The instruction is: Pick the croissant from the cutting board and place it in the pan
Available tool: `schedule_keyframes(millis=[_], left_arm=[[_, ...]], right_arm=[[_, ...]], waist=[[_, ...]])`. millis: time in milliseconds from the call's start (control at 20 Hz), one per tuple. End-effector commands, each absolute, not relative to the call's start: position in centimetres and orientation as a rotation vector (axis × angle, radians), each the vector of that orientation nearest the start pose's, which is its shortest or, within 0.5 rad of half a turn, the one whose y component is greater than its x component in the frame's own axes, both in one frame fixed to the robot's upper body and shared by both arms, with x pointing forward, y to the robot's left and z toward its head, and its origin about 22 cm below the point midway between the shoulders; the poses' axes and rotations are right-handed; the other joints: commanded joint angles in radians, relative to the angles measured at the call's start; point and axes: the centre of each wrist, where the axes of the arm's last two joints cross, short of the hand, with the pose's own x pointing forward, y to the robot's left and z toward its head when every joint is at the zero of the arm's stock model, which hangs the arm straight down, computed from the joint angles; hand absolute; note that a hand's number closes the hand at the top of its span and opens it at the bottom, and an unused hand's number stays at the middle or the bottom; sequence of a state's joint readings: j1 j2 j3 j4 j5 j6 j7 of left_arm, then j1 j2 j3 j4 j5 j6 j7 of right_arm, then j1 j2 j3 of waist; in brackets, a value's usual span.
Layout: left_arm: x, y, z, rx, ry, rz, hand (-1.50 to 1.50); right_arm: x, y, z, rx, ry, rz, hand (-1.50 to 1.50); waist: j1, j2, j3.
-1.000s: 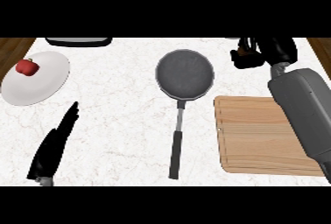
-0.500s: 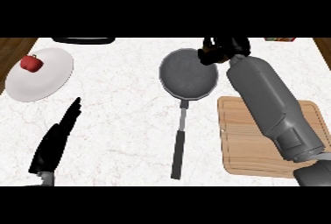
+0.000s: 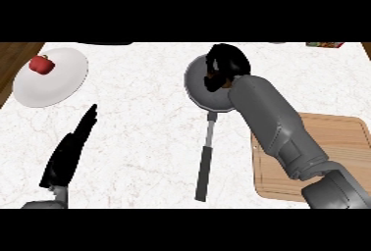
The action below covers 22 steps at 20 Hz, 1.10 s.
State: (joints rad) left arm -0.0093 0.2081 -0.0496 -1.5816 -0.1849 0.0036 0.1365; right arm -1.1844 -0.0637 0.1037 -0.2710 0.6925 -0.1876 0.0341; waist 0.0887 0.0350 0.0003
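Observation:
My right hand (image 3: 226, 62) hangs over the grey pan (image 3: 197, 95), with its fingers curled. A small brown sliver of the croissant (image 3: 213, 75) shows between those fingers; the rest is hidden by the hand. The right forearm runs from the lower right across the wooden cutting board (image 3: 342, 142), whose visible top is bare. The pan's dark handle (image 3: 205, 169) points toward me. At the lower left my left hand (image 3: 68, 153) rests still with its fingers straight, holding nothing.
A white plate (image 3: 64, 83) with a small red fruit (image 3: 42, 63) on it sits at the far left. Dark objects lie along the counter's back edge. The wooden counter border shows at the upper left corner.
My right hand has travelled left from the far right of the counter to above the pan, staying curled. The left hand has stayed where it was.

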Motion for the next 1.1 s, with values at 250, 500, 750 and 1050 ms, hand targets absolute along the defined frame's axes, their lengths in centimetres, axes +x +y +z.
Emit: schedule_keyframes(millis=[250, 500, 750, 1050], left_arm=[[24.5, 26.0, 1.5, 0.275, -1.436, -0.346, 0.0], [24.8, 26.0, 2.1, 0.256, -1.45, -0.347, 0.0], [24.5, 25.9, 1.6, 0.293, -1.452, -0.344, 0.0], [23.9, 25.6, 1.4, 0.26, -1.436, -0.32, 0.0]], right_arm=[[43.5, -10.3, 4.1, -0.295, -1.261, 0.692, -1.5], [44.2, -10.0, 6.1, -0.323, -1.49, 0.499, -1.5], [45.2, -11.0, 8.1, -0.35, -1.573, 0.255, -1.5], [46.3, -17.4, 9.2, -0.426, -1.554, -0.02, -1.5]], waist=[[0.016, 0.01, 0.002], [0.022, 0.009, 0.002], [0.007, 0.004, 0.001], [0.0, 0.003, 0.002]])
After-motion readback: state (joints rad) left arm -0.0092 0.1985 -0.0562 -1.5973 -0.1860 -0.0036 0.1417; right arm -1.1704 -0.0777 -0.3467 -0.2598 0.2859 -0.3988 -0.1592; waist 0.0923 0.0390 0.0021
